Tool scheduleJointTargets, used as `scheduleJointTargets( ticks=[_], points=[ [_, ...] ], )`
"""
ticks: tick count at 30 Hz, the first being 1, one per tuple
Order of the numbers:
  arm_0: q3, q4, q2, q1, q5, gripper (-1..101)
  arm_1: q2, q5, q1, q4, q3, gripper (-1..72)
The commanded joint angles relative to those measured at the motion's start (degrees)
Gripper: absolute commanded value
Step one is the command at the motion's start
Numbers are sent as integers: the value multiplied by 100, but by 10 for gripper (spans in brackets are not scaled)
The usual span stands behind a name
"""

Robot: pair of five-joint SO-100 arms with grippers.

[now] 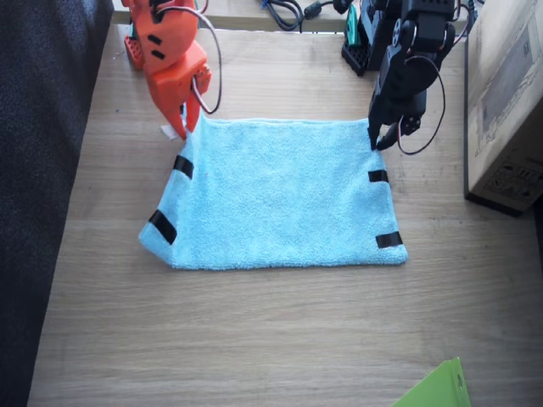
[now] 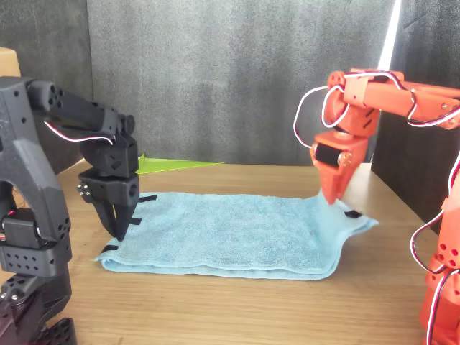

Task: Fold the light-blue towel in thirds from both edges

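Already both grippers pinch the light-blue towel [image 1: 280, 195] at far corners: right gripper [image 1: 184, 125] closed, lifting its corner; left gripper [image 1: 374, 142] closed, low, ready to fold.

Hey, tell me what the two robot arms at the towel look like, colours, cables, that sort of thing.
The right arm is bright orange plastic with black slots and screw holes; white, red and black wires loop off it, and its gripper tapers to orange fingers. The left arm is all matte black and blocky, with thin red-and-white wires looping beside its black gripper.
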Motion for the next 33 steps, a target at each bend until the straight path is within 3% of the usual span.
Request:
scheduleJointTargets(
  ticks=[1,8,28,31,33],
  points=[
    [-70,53,229,-9,44,-1,-97,79,316,237,-448,1],
    [-97,70,229,-9,44,-1,-1081,44,721,870,-2065,1],
    [-132,44,123,-44,-18,-1,-3085,114,1696,879,-3867,0],
    [-149,35,105,-70,-35,-1,-3129,114,1793,879,-3929,144],
    [-158,35,97,-88,-44,-1,-3032,132,1793,879,-3955,187]
  ],
)
